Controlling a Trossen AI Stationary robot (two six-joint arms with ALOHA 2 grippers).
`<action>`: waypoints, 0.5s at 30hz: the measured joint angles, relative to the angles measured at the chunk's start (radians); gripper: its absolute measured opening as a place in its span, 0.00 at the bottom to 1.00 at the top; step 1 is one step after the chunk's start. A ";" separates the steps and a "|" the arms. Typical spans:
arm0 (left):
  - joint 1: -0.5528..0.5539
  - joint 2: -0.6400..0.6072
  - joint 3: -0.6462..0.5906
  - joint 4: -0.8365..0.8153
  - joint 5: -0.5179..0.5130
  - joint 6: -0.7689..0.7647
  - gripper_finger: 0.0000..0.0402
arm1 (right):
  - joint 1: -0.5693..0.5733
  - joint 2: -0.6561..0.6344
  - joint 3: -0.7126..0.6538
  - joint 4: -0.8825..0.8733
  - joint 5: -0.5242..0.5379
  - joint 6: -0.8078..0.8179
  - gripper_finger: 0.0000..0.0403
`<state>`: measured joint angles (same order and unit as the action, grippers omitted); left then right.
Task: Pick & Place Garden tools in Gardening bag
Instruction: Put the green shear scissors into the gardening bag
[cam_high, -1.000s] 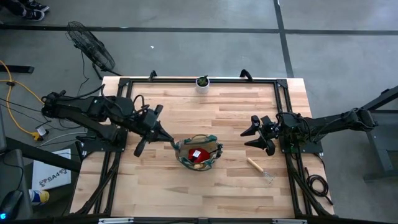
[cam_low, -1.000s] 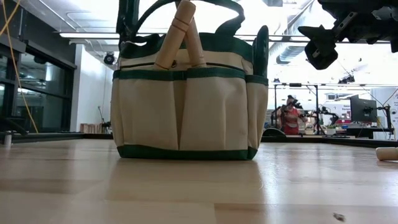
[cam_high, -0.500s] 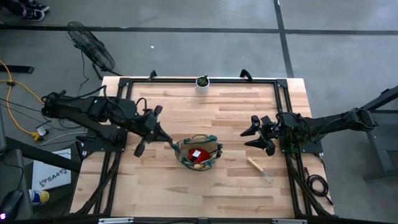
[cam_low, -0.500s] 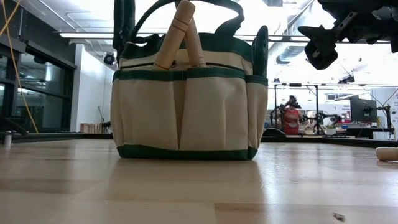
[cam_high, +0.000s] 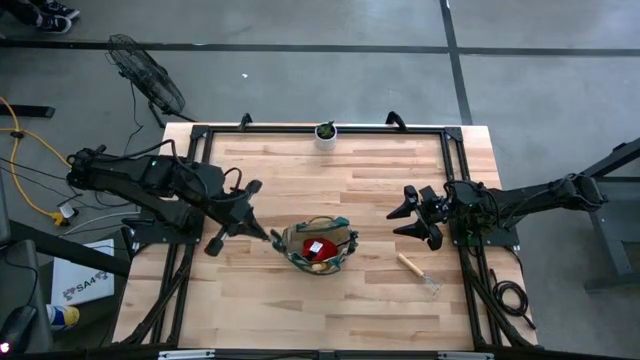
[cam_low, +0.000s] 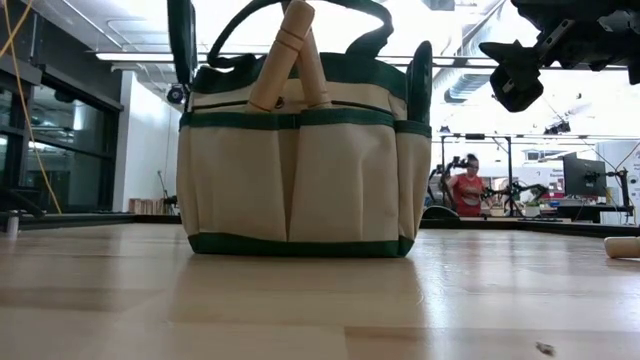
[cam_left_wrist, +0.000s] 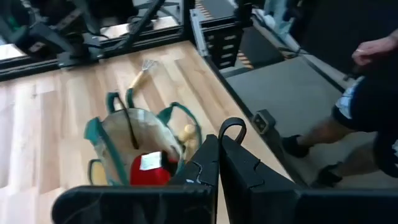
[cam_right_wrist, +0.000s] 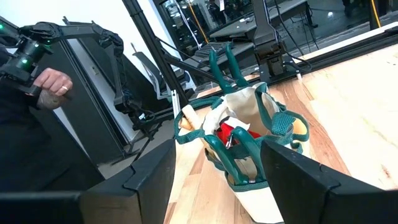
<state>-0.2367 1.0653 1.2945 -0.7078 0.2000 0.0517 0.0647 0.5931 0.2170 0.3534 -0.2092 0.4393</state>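
Inside gardening bag (cam_high: 318, 248), red item (cam_high: 315, 249), wooden-handled tools (cam_low: 290, 55)

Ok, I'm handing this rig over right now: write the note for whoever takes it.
Left gripper: jaws shut on the strap at the gardening bag's left rim.
Right gripper: jaws open, empty, hovering right of the bag.
Done: the red item and wooden-handled tools are in the bag at table centre.
Left: one wooden-handled fork lies on the table, front right of the bag, close to the right arm. Leave the white pot at the far edge.
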 joint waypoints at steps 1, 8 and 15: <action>0.000 0.000 0.000 0.000 0.010 0.000 0.00 | 0.000 0.000 0.000 0.000 0.000 0.000 0.56; 0.001 0.016 -0.001 -0.024 0.020 0.039 0.00 | 0.000 0.000 0.000 0.000 0.000 0.000 0.56; 0.001 0.059 -0.002 -0.011 0.030 0.126 0.00 | 0.000 0.001 0.000 -0.003 0.000 0.000 0.56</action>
<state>-0.2359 1.1240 1.2929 -0.7190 0.2304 0.1772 0.0643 0.5938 0.2169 0.3507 -0.2096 0.4397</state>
